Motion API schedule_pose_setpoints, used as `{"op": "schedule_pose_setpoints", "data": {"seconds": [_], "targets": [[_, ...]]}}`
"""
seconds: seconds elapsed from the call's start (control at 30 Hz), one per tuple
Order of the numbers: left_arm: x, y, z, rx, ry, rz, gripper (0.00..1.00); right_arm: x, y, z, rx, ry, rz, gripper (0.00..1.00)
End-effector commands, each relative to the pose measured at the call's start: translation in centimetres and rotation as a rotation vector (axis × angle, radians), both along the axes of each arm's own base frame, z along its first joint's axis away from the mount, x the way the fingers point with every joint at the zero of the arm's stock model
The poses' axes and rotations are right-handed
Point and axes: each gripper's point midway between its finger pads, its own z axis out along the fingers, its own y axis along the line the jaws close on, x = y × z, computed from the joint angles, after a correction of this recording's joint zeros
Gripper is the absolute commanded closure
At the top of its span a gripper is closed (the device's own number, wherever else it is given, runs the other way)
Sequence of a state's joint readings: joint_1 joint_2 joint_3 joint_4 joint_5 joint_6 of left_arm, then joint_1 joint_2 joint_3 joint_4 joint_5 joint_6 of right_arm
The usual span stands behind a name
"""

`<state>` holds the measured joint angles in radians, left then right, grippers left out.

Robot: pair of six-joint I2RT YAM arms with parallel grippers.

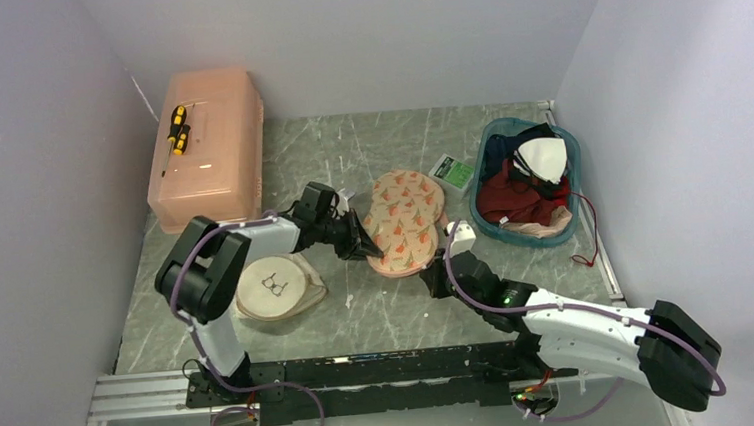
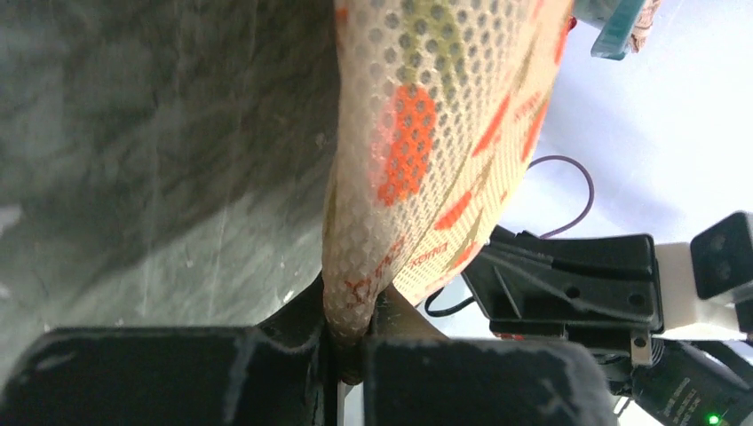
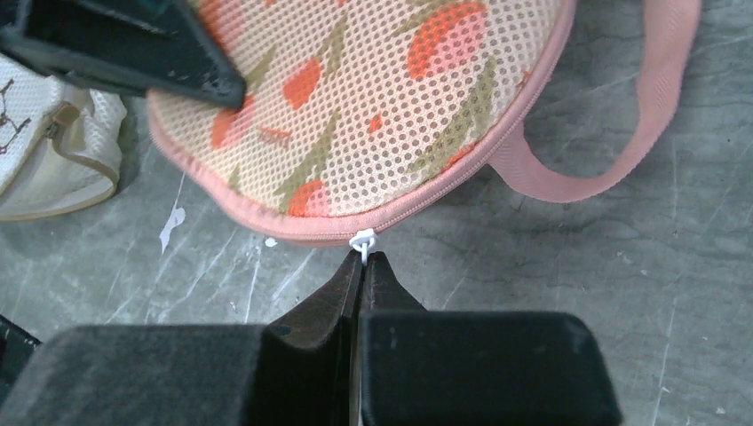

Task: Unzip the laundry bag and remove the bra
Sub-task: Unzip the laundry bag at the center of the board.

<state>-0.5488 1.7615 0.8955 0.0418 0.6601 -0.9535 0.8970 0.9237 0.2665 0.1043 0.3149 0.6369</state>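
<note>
Both arms meet at centre of the counter [image 1: 380,318], working on the laundry bag, a floral mesh pouch [image 1: 403,216]: beige net w/ orange and green marks, pink zipped rim, two rounded lobes, lying between the arms' tips and the far wall. Left gripper [image 1: 365,244] comes in from the left; its jaws are clamped on the pouch's left edge, and in the left wrist view the mesh [image 2: 426,133] is pinched tight between the black fingers [image 2: 293,324] w/ no gap showing. Right gripper [image 1: 432,275] reaches in from near right; its jaws are together on the small white zip pull [image 3: 363,241] at the near rim of the pouch [image 3: 373,106], fingertips right at the pink edge. A pink strap [image 3: 622,151] loops off the pouch's right side onto the counter. The left arm's finger [image 3: 124,44] also shows at top left of the right wrist view, resting on the mesh. Another bag [image 1: 278,288], white mesh w/ cream rim and black bra icon on its round lid, sits on the counter near left, under the left arm's forearm, lid up, not gripped by either arm; its side [image 3: 53,133] shows just left of the pouch, apart from it. Far right: teal basket [image 1: 576,174] w/ red cloth [image 1: 507,199] and other laundry inside. A green packet [image 1: 457,172] lies between basket and pouch. Far left: pink plastic box [image 1: 209,155] w/ a yellow-black tool [image 1: 178,129] on top.
</note>
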Motion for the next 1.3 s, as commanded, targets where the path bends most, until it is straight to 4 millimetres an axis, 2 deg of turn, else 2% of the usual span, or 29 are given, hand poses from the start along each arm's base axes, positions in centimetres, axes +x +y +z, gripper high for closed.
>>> {"op": "schedule_pose_setpoints", "data": {"seconds": [0.0, 0.03, 0.1, 0.17, 0.2, 0.27, 0.33, 0.4, 0.5, 0.63, 0.7, 0.87, 1.03, 1.13, 1.27], "targets": [[3.6, -0.9, 0.7, -0.061, -0.082, -0.023, 0.97, -1.0, -0.1, -0.6, -0.002, 0.01, 0.017, 1.0], [4.3, -1.0, 0.6, -0.06, -0.078, -0.012, 0.97, -1.2, 0.0, -0.8, -0.002, 0.018, 0.023, 1.0], [5.3, -0.9, 0.4, -0.061, -0.059, 0.016, 0.83, -1.4, 0.3, -1.2, 0.006, 0.029, 0.029, 1.0], [5.7, -0.7, 0.6, -0.091, -0.04, 0.047, 0.53, -1.4, 0.5, -1.5, 0.016, 0.041, 0.022, 1.0], [5.7, -0.4, 0.9, -0.102, -0.035, 0.07, 0.42, -1.3, 0.6, -1.7, 0.02, 0.045, 0.017, 1.0], [4.7, 0.6, 1.0, -0.104, 0.001, 0.122, 0.27, -1.2, 0.8, -1.7, 0.033, 0.05, 0.008, 1.0], [3.4, 1.5, 1.4, -0.097, 0.041, 0.175, 0.18, -1.0, 1.0, -1.7, 0.046, 0.056, -0.007, 1.0], [1.7, 2.5, 1.9, -0.095, 0.073, 0.247, 0.17, -0.8, 1.2, -1.5, 0.059, 0.058, -0.019, 1.0], [-1.5, 3.4, 1.0, -0.075, 0.133, 0.372, 0.16, -0.6, 1.7, -1.1, 0.086, 0.054, -0.018, 1.0], [-4.9, 1.8, 1.2, -0.054, 0.123, 0.461, 0.12, -0.6, 3.0, -0.7, 0.099, 0.065, 0.03, 1.0], [-5.3, 1.0, 1.5, -0.038, 0.109, 0.478, 0.11, -0.7, 3.7, -0.5, 0.106, 0.066, 0.057, 1.0], [-4.4, -0.4, 1.6, -0.053, 0.108, 0.521, 0.1, -1.1, 5.1, 0.4, 0.116, 0.062, 0.126, 1.0], [-4.4, -1.8, -0.5, -0.057, 0.182, 0.545, 0.11, -1.6, 6.2, 1.4, 0.122, 0.055, 0.177, 1.0], [-4.1, -2.2, -1.1, -0.071, 0.199, 0.562, 0.12, -2.0, 6.5, 1.8, 0.128, 0.048, 0.205, 1.0], [-3.6, -2.1, -1.9, -0.052, 0.2, 0.595, 0.13, -2.4, 6.4, 1.4, 0.122, 0.052, 0.225, 1.0]]}}
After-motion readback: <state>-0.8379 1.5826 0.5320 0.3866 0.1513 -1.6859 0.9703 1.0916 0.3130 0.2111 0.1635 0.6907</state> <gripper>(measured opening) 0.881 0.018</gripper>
